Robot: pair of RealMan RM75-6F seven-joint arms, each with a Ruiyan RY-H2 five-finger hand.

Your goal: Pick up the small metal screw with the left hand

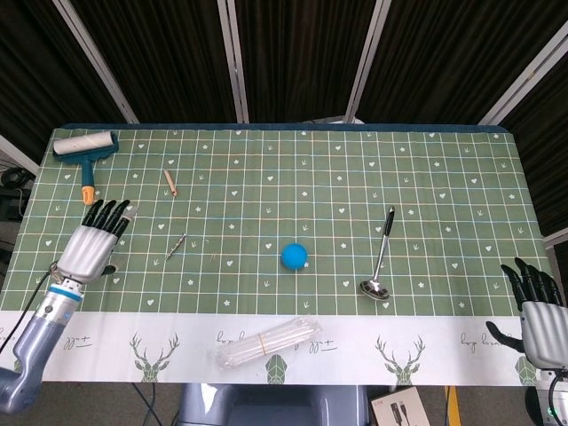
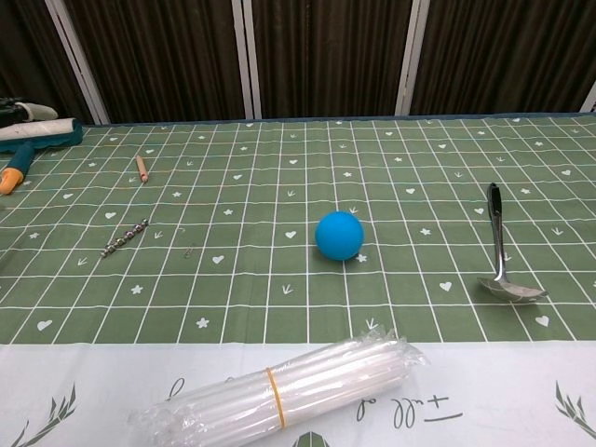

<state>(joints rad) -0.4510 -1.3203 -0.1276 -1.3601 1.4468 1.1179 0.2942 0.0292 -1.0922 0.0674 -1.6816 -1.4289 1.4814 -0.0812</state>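
The small metal screw [image 1: 175, 246] lies on the green checked cloth left of centre; the chest view shows the screw [image 2: 125, 237] as a thin, twisted silver piece. My left hand [image 1: 93, 241] hovers to the left of it, a hand's width away, with its fingers spread and nothing in them. My right hand [image 1: 539, 312] stays at the table's front right corner, fingers apart and empty. Neither hand shows clearly in the chest view.
A lint roller [image 1: 86, 149] lies at the back left, with a wooden peg [image 1: 169, 183] to its right. A blue ball [image 1: 295, 256] sits mid-table, a metal spoon [image 1: 382, 256] to its right. A bundle of clear straws [image 1: 266, 344] rests at the front edge.
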